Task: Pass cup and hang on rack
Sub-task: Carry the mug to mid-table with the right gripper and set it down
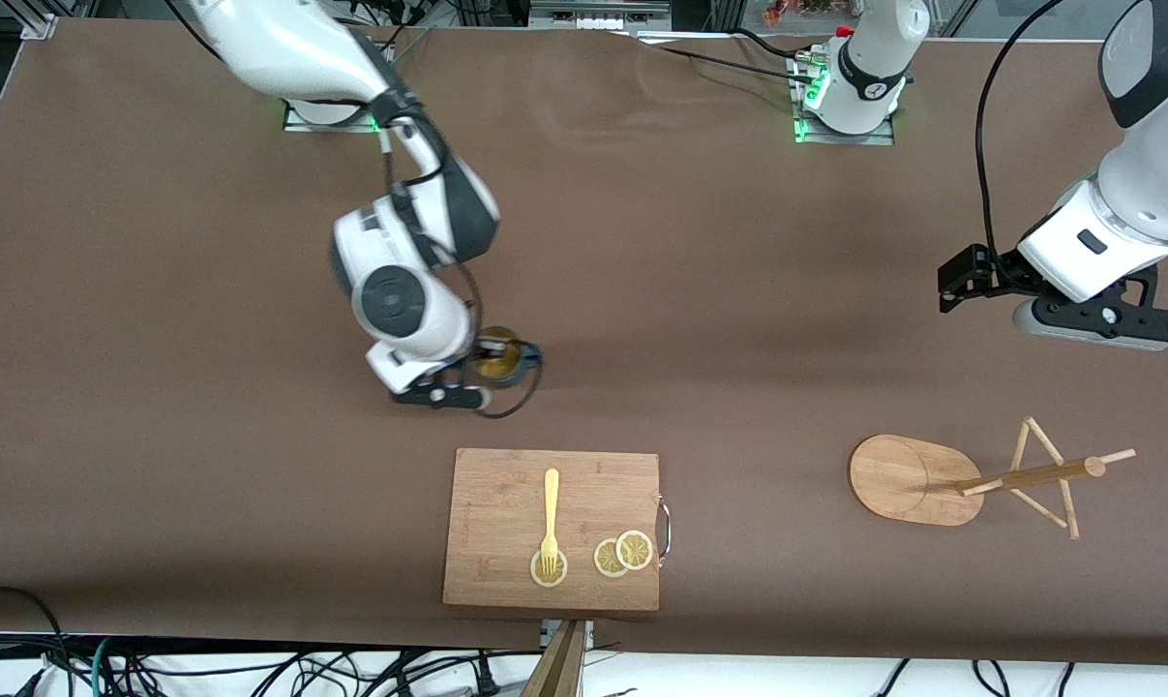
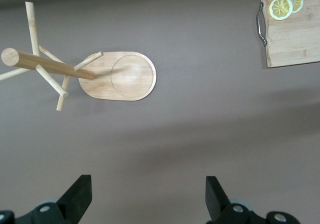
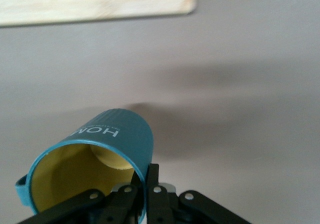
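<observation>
The cup (image 1: 502,357) is dark teal with a mustard-yellow inside. My right gripper (image 1: 475,373) is shut on its rim, one finger inside and one outside, and holds it over the table beyond the cutting board's far edge. In the right wrist view the cup (image 3: 107,149) is tilted, its handle at the low edge. The rack (image 1: 942,478), a bamboo mug tree with an oval base, stands toward the left arm's end; it also shows in the left wrist view (image 2: 120,76). My left gripper (image 2: 148,194) is open and empty, up in the air farther back over the table than the rack.
A bamboo cutting board (image 1: 506,494) with a metal handle lies near the front edge. On it are a yellow fork (image 1: 550,518) and three lemon slices (image 1: 622,554). Cables run along the front edge of the table.
</observation>
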You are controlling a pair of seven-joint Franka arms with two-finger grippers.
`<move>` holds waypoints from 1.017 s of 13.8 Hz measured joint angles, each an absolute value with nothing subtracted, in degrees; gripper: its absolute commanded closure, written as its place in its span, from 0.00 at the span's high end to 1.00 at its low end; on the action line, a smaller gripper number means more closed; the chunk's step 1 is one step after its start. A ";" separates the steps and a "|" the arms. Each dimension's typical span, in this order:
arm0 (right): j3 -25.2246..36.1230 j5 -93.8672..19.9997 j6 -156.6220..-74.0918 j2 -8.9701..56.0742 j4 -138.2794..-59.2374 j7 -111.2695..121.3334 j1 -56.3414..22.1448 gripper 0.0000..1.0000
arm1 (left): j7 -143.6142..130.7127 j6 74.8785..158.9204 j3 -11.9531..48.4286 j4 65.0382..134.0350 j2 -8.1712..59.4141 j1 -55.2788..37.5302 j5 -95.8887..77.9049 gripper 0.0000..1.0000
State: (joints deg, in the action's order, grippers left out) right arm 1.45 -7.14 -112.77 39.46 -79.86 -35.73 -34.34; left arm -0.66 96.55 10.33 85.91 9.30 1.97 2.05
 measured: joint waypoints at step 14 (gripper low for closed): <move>-0.97 -7.83 -122.44 53.82 -64.05 -60.65 -50.17 0.43 | 3.90 91.90 11.32 85.92 9.39 3.13 -3.35 1.00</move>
State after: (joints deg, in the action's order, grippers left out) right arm -0.97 -7.83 -122.44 53.82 -64.05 -60.65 -50.17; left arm 3.90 91.90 11.32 85.92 9.39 3.13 -3.35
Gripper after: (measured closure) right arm 0.806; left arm 0.000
